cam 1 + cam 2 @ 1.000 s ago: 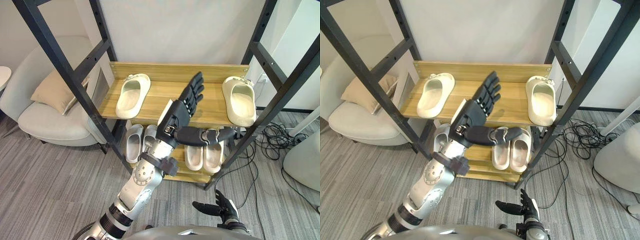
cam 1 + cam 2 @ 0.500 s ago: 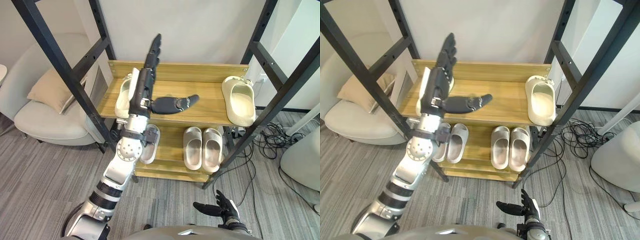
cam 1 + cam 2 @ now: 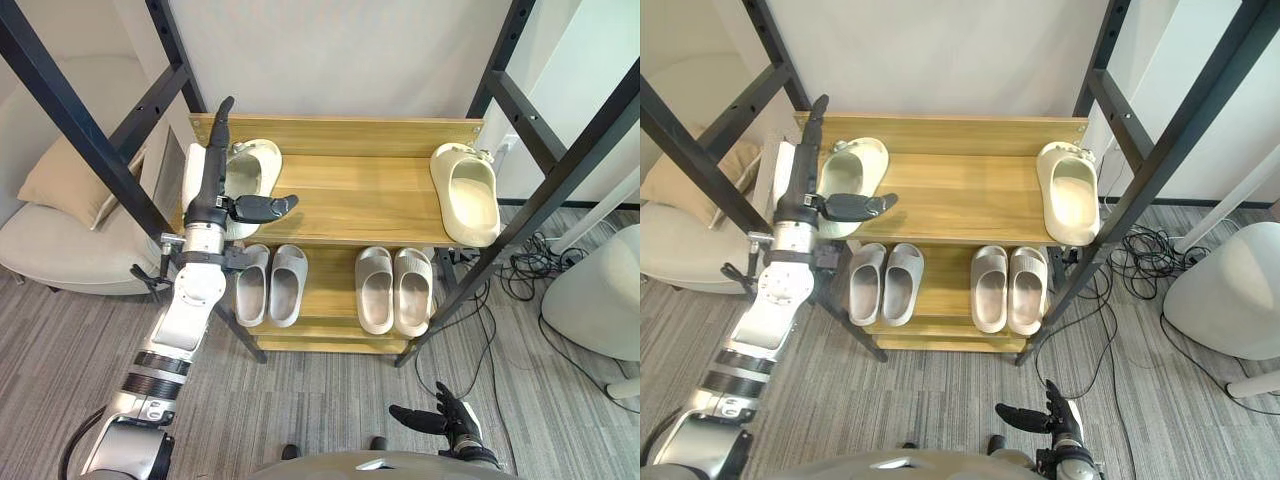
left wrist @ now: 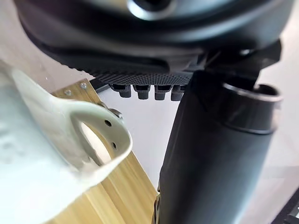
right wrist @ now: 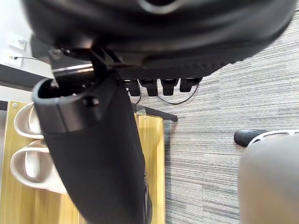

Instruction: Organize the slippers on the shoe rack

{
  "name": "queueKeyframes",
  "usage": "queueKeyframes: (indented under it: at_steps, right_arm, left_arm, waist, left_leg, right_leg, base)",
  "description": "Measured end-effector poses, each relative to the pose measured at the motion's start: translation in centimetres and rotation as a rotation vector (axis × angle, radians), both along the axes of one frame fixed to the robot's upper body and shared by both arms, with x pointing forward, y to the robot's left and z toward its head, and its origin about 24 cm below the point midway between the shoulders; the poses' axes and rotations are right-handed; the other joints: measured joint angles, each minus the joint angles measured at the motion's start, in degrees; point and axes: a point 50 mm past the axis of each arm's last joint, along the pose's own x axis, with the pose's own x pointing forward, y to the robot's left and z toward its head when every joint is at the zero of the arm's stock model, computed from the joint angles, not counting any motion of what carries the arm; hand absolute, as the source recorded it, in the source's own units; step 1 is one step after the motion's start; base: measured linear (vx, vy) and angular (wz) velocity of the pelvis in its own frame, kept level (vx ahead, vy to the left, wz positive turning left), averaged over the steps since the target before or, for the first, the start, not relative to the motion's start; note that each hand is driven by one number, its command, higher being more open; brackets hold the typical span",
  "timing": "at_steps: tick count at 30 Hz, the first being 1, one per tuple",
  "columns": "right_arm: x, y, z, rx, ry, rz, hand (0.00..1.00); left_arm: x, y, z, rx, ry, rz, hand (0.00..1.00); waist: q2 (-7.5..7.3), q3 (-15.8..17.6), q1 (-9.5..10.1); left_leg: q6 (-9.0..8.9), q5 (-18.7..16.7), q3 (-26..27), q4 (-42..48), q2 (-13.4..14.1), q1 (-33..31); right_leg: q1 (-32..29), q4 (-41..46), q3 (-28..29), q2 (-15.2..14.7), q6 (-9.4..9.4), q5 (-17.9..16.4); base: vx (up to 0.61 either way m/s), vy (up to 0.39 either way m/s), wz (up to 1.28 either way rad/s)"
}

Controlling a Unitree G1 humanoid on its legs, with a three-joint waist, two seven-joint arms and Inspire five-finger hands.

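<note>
Open-fingered, thumb apart, the left hand (image 3: 213, 185) sits beside the slipper (image 3: 258, 165) at the shelf's (image 3: 350, 200) 9 o'clock end; a clumsy push may knock it off.

White wall (image 3: 330, 60), grey carpet floor (image 3: 330, 400) — cream armchair (image 3: 45, 250) at left
</note>
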Motion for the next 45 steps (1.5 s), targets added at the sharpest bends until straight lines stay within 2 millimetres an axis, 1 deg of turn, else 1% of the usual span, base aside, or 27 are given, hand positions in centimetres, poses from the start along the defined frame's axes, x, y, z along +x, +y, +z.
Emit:
queueKeyframes:
  at_steps: [2,5,11,16,24,30,37,45]
  right_arm:
    - [0.0,0.0,0.0,-0.001,-0.001,-0.002,1.0]
    - [-0.6,-0.2,-0.1,-0.002,0.014,-0.013,1.0]
    - [-0.8,-0.3,-0.1,-0.005,0.019,-0.021,1.0]
    - [-0.8,-0.5,-0.1,-0.009,0.018,-0.02,1.0]
    - [-0.8,-0.6,-0.1,-0.021,0.021,-0.007,1.0]
    - [-0.8,-0.7,-0.1,-0.026,0.021,-0.006,1.0]
    - [-0.8,-0.7,0.0,-0.027,0.022,0.0,1.0]
    - [-0.8,-0.6,-0.1,-0.027,0.023,0.015,1.0]
  left_arm:
    - [0.0,0.9,0.3,0.006,-0.018,0.05,1.0]
    - [0.0,1.5,0.4,0.027,-0.023,0.09,1.0]
    - [0.0,2.2,0.3,0.031,-0.016,0.127,1.0]
    - [-0.1,2.8,0.6,0.024,-0.032,0.157,1.0]
    - [-0.2,2.9,0.8,0.116,-0.047,0.193,1.0]
    - [-0.1,3.1,1.5,0.162,-0.069,0.205,1.0]
    - [0.2,3.2,2.6,0.257,-0.106,0.222,1.0]
    - [0.2,3.5,2.5,0.326,-0.096,0.28,1.0]
  waist:
    - [0.06,0.1,-0.03]
    - [0.16,0.1,-0.12]
    - [0.36,0.2,-0.06]
    - [0.72,0.5,-0.02]
    - [0.91,0.6,0.06]
    - [1.28,0.8,0.14]
    - [1.33,0.8,0.07]
    - [1.29,0.9,0.07]
  left_leg:
    - [0.0,0.0,0.5,0.0,0.0,-0.4]
    - [0.0,0.0,0.6,0.1,0.0,-0.4]
    - [0.0,0.0,0.8,0.1,0.0,-0.5]
    - [0.01,0.0,1.2,0.0,0.0,-0.6]
    - [0.11,0.1,1.2,0.1,-0.2,-0.6]
    - [0.18,0.1,1.2,0.1,-0.2,-0.6]
    - [0.18,0.1,1.2,0.1,-0.2,-0.7]
    - [0.2,0.1,1.2,0.0,-0.2,-0.8]
  right_leg:
    - [-0.6,-0.1,0.6,0.0,-0.02,0.3]
    - [-0.8,-0.1,0.7,0.0,-0.01,0.5]
    - [-0.9,-0.2,0.9,0.1,-0.06,0.5]
    - [-1.2,-0.1,1.4,0.2,-0.1,0.7]
    - [-1.3,-0.1,1.4,0.1,-0.05,0.9]
    - [-1.3,-0.1,1.4,0.1,-0.05,0.9]
    - [-1.4,0.0,1.4,0.1,-0.05,0.9]
    - [-1.5,-0.1,1.4,0.1,-0.07,0.9]
  base:
    - [-0.04,0.008,-0.14]
    - [-0.04,0.003,-0.03]
    - [-0.01,0.0,0.0]
    - [-0.01,-0.001,-0.04]
    - [-0.01,0.001,0.0]
    - [-0.01,0.0,0.0]
    - [0.0,0.0,0.0]
    - [0.0,0.0,0.0]
